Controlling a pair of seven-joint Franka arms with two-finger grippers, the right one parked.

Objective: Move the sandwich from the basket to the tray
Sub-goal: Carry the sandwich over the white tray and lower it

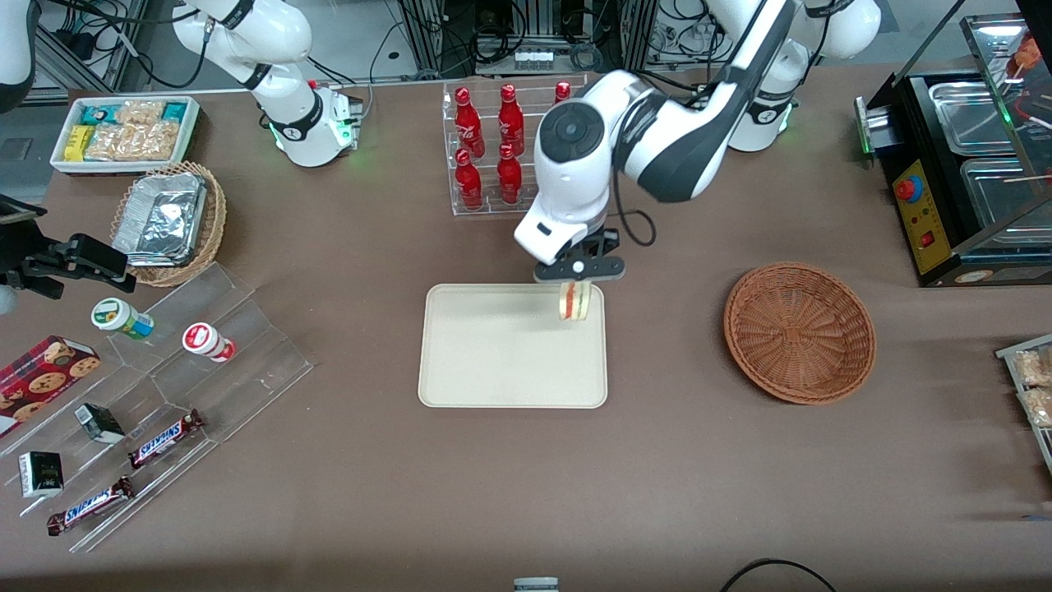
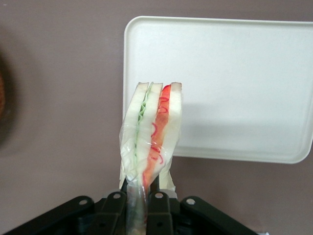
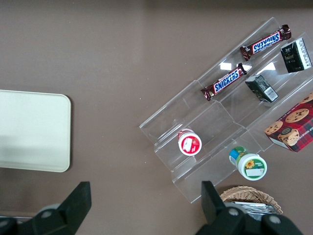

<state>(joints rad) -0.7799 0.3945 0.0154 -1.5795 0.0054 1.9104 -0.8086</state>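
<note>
The black two-finger claw (image 1: 577,284) is pinched tight on the wrapped triangular white-bread sandwich (image 1: 575,301), hanging long-axis-down well above the flat cream rectangular tray's (image 1: 493,362) edge, right of frame centre, so straight down works.

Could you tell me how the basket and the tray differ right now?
The basket is round, reddish-brown woven wicker; the tray is a flat, smooth, cream rectangle with rounded corners. The basket is bowl-shaped with sloping sides, while the tray has only a low rim. The gripper holds the sandwich above the tray's corner nearest the basket; nothing hangs over the basket. Both rest on the brown table with nothing lying in them.
</note>
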